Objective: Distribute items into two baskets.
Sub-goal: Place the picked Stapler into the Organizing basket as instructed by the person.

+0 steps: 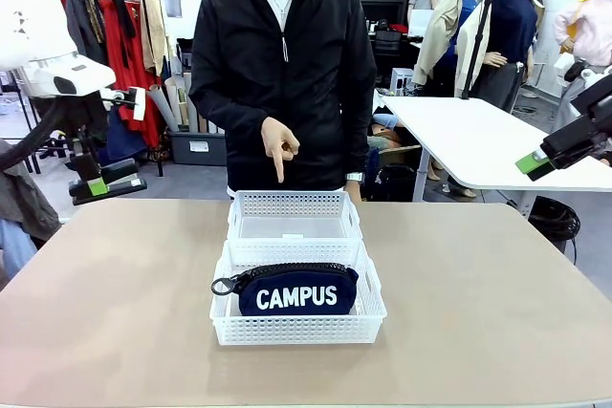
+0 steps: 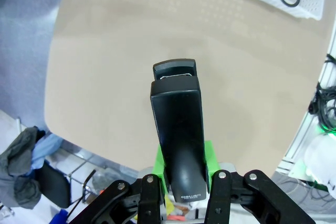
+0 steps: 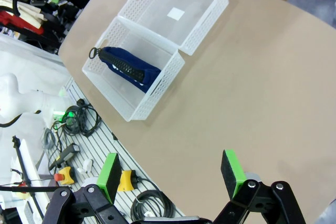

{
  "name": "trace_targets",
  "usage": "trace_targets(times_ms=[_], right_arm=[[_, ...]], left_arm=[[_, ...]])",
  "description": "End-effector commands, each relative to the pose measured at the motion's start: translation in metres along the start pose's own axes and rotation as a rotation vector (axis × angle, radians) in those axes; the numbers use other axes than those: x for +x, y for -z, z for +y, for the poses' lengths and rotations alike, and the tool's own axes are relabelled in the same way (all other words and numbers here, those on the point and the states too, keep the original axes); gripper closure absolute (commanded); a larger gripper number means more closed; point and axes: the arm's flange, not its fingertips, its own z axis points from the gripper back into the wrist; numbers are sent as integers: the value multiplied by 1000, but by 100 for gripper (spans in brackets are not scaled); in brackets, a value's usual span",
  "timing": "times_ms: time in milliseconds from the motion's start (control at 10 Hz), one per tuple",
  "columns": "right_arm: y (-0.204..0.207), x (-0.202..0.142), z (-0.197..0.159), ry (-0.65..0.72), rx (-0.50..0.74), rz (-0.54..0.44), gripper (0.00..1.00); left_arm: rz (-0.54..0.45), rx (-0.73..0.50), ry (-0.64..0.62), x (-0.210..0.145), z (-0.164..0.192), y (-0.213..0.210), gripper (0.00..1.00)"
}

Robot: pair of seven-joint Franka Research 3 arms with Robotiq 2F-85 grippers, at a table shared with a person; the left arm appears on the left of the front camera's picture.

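My left gripper (image 1: 103, 184) hangs above the table's left edge, shut on the small black stapler (image 1: 121, 173). In the left wrist view the stapler (image 2: 176, 124) sticks out lengthwise from between the green pads (image 2: 210, 158). The navy CAMPUS pouch (image 1: 296, 290) lies in the near white basket (image 1: 296, 330). The far basket (image 1: 295, 202) behind it holds nothing. High at the right, my right gripper (image 1: 535, 161) stands open, and its wrist view has the pouch (image 3: 128, 69) and both baskets (image 3: 157, 95) far below the spread pads (image 3: 232, 171).
A person in a black jacket stands at the far edge and points a finger (image 1: 279, 164) down at the far basket. The tan table (image 1: 497, 312) has bare room left and right of the baskets. A white table (image 1: 478, 140) stands behind at the right.
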Motion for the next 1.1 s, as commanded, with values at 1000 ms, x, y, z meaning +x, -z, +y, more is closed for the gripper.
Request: trace_targets(times_ms=[1000], right_arm=[[0, 1, 2, 8, 1, -2, 0]], left_arm=[[4, 11, 227, 172, 24, 36, 100]])
